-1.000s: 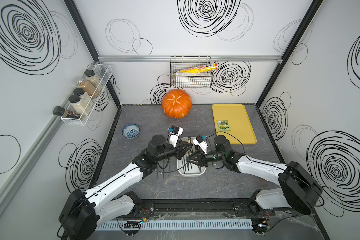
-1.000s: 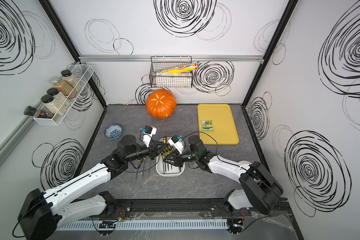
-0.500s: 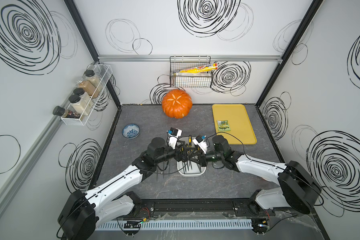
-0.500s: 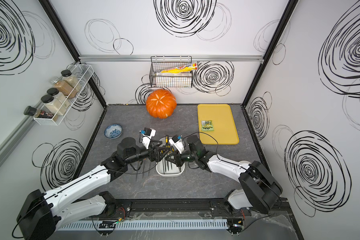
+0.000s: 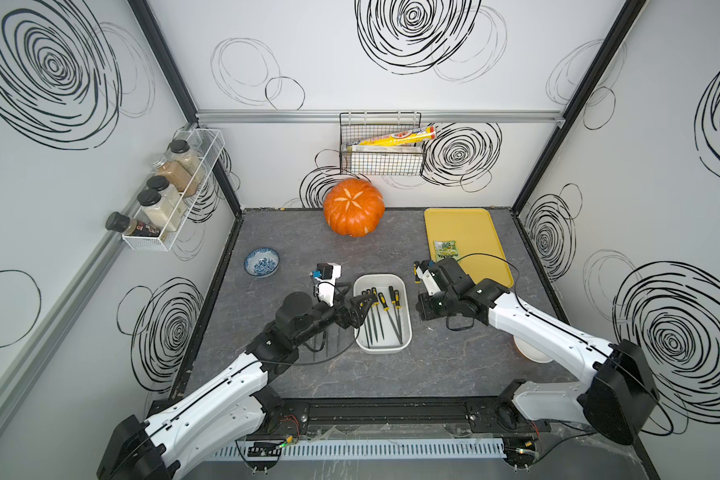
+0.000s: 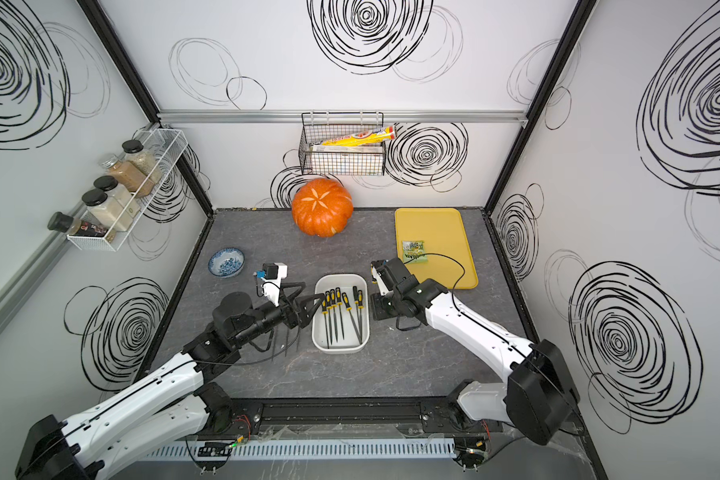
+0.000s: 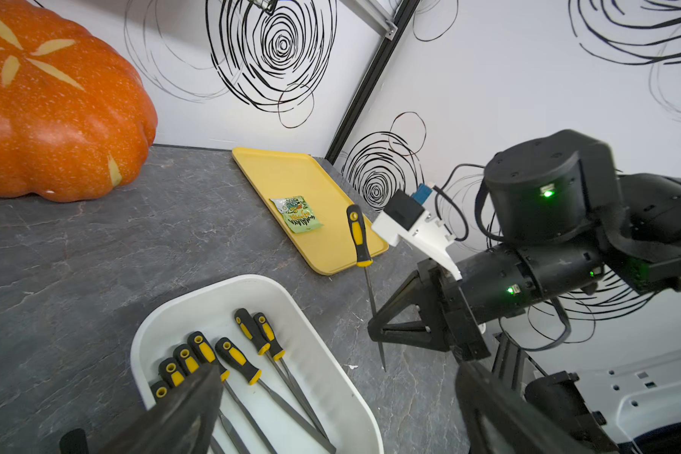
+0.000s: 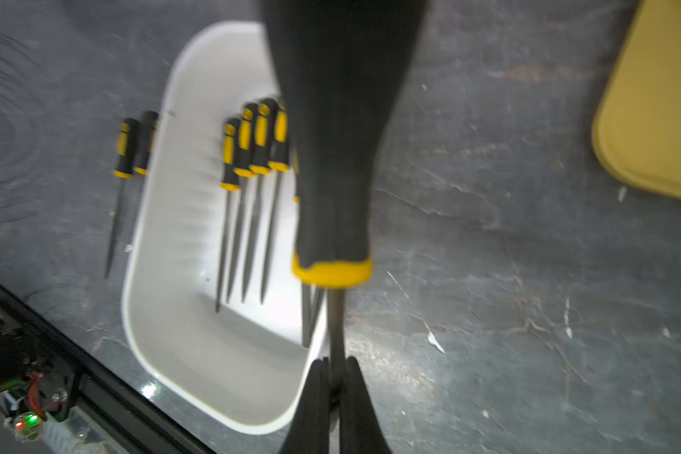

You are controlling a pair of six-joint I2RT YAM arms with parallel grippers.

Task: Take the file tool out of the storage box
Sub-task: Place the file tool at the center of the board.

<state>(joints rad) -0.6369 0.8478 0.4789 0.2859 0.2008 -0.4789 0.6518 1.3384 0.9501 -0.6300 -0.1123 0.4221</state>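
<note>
Slippage risk: right claw [image 8: 333, 367] pinches the file [image 8: 331, 157] by its thin shank, seemingly low; handle could swing. Left claw [image 5: 360, 307] spread.

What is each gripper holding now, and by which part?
Right gripper pinches one file tool by its metal blade, below the handle. Left gripper is open, empty.

The white, low-walled storage box [image 5: 384, 348] sat on the grey counter [image 5: 391, 374] with several black-and-yellow files [image 6: 338, 299] lying side by side inside, while one file tool [image 7: 358, 236] stood upright just beside it, handle up, its thin shank pinched in the right tool [image 8: 334, 373]
</note>
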